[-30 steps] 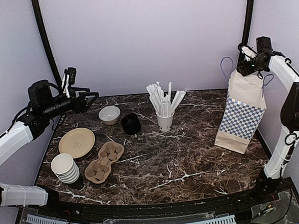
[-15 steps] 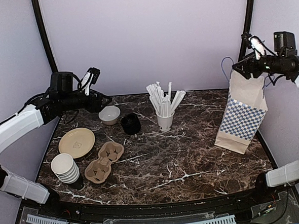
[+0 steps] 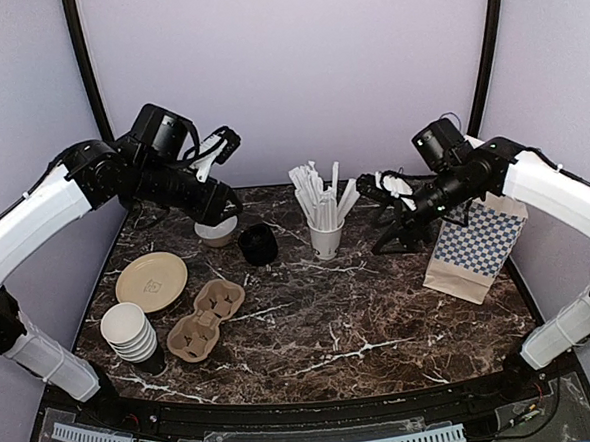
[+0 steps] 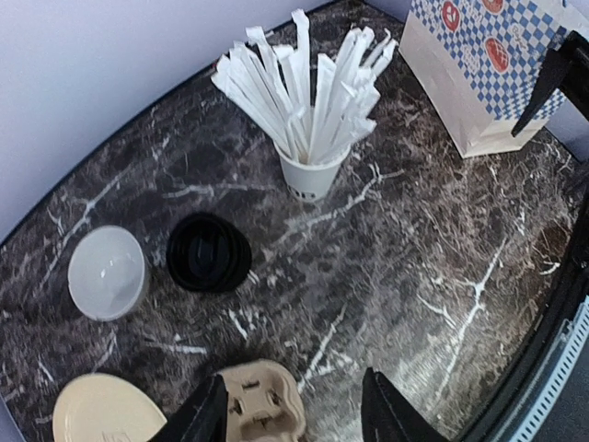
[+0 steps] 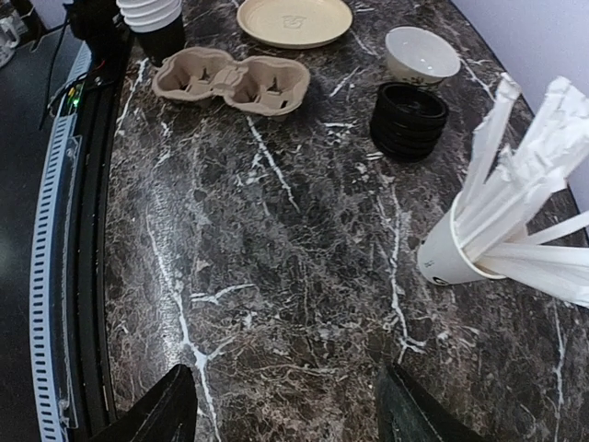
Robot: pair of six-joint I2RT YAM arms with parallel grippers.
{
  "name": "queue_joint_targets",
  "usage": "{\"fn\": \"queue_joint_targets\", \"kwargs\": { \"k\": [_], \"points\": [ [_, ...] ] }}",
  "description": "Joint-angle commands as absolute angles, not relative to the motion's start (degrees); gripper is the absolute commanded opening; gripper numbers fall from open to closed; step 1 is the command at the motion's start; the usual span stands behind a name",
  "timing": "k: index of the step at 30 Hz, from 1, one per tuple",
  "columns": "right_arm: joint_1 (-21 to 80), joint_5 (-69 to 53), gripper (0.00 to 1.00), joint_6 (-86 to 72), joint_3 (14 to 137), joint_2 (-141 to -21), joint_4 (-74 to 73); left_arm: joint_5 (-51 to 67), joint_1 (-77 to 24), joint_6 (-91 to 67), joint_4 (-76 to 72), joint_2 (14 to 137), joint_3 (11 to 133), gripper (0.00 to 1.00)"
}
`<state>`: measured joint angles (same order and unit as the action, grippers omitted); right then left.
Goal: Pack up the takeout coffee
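Takeout coffee cannot be located in these views. Far left of the straw cup stand stacked lidless cups. Nearer on that side, the left gripper hangs spread and empty over the white bowl, beside the black lids. Right of the straw cup, the right gripper is spread and empty, just beside the checkered bag.
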<state>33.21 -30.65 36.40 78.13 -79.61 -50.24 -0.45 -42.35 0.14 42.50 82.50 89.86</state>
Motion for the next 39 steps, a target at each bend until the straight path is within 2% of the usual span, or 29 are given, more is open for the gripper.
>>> {"fn": "queue_joint_targets", "kwargs": {
  "k": [1,6,9,16,24,29,32,39],
  "points": [
    [34.2,-33.3,0.65,38.6,73.7,-81.3,-47.8,-6.6,-46.9,-12.5,65.7,78.0,93.6,0.53],
    [34.2,-37.4,0.65,37.3,70.2,-84.3,-43.5,-4.6,-48.8,-20.6,82.8,75.4,92.1,0.49],
    [34.2,-38.0,0.63,37.1,68.8,-85.6,-42.1,-1.3,-49.0,-25.2,84.2,70.2,86.2,0.45],
    [34.2,-40.2,0.63,36.5,67.5,-86.9,-40.5,-3.9,-49.0,-36.0,84.2,65.5,72.3,0.49],
    [34.1,-40.6,0.63,36.5,64.7,-86.3,-39.1,-5.6,-49.0,-39.7,84.2,66.1,68.2,0.45],
    [34.2,-40.2,0.63,36.5,64.0,-85.8,-38.6,-6.9,-48.9,-39.9,84.2,67.4,67.9,0.33],
    [34.2,-39.7,0.63,36.2,63.7,-85.8,-38.1,-7.6,-48.9,-39.9,84.2,67.7,68.4,0.23],
    [34.2,-39.4,0.62,36.2,63.2,-85.8,-37.8,-10.3,-48.9,-39.2,84.2,68.5,69.9,0.07]
  ]
}}
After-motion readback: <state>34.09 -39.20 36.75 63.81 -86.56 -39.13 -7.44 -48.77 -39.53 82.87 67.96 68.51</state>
